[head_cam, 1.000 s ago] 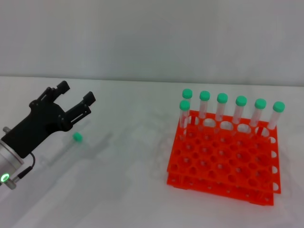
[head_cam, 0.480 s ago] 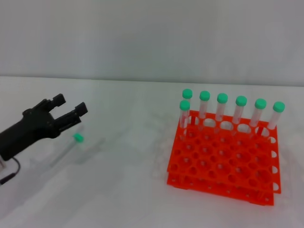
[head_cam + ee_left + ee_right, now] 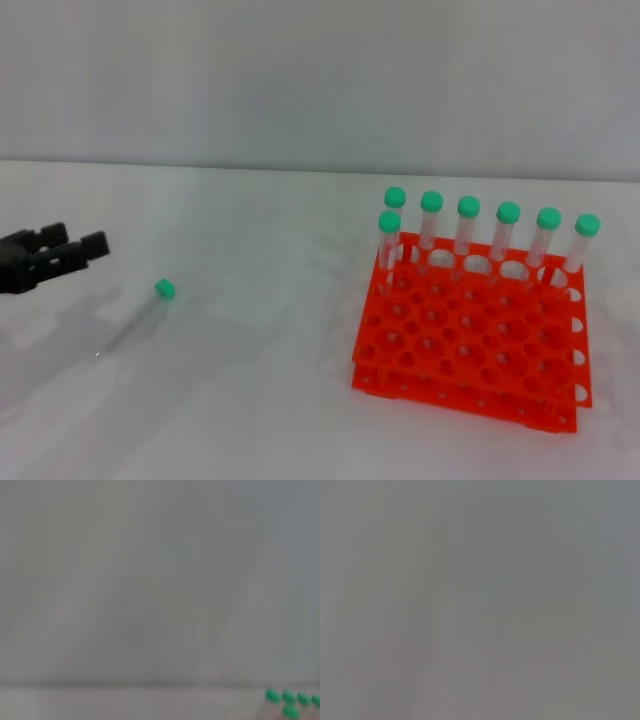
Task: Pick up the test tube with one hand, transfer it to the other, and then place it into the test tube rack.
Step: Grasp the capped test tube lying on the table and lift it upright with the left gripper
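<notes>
Left gripper sits at the far left edge of the head view, with nothing in it. Its black fingers are spread wide open, though only a little of it shows. No right gripper shows in any view.

Biggest thing here is the white table. Next is the orange-red test tube rack on the right side, with seven green-capped tubes standing along its back edge.

Smallest is the test tube. It lies flat on the table, near the gripper but not touching it, well apart from the rack.

What could go wrong? A round tube on a flat table may roll if a finger bumps it. It is clear and thin, so the grab could miss or only pinch the cap.
</notes>
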Controlling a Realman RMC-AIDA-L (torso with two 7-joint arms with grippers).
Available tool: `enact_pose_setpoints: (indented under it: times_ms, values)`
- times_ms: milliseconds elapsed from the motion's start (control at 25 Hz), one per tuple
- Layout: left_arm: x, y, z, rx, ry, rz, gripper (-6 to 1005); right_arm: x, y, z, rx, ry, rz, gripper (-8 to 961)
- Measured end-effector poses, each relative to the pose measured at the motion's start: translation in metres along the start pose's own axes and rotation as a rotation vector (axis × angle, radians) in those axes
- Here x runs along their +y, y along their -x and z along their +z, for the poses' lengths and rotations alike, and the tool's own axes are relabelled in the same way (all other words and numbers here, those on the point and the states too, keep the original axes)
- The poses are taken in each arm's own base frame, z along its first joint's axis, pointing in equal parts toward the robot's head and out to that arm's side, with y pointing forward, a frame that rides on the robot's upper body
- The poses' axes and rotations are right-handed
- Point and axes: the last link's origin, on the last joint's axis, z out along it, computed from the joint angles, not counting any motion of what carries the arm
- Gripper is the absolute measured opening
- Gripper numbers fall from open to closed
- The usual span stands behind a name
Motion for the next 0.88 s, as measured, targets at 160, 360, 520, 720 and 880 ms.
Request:
enact_pose_setpoints:
  times_ms: [160,360,520,720,880]
  values:
    - [0.004,-0.016,-0.01,-0.132,-0.02,-0.018,880,-0.002,0.0,-0.003,0.006,-0.003,-0.005,862]
    - [0.007,-0.029,-0.016,-0.28,-0.093,-0.063,879,-0.004,0.003,-0.005,-0.002,0.0,-0.011,862]
    - [0.006,-0.031,-0.016,-0.383,-0.139,-0.078,878,-0.005,0.006,-0.008,-0.013,0.006,-0.013,862]
    - [0.004,-0.035,-0.016,-0.491,-0.173,-0.079,877,-0.009,0.006,-0.01,-0.001,0.008,-0.011,861]
    - [0.001,-0.036,-0.014,-0.588,-0.205,-0.068,876,-0.011,0.006,-0.011,0.004,0.008,-0.009,861]
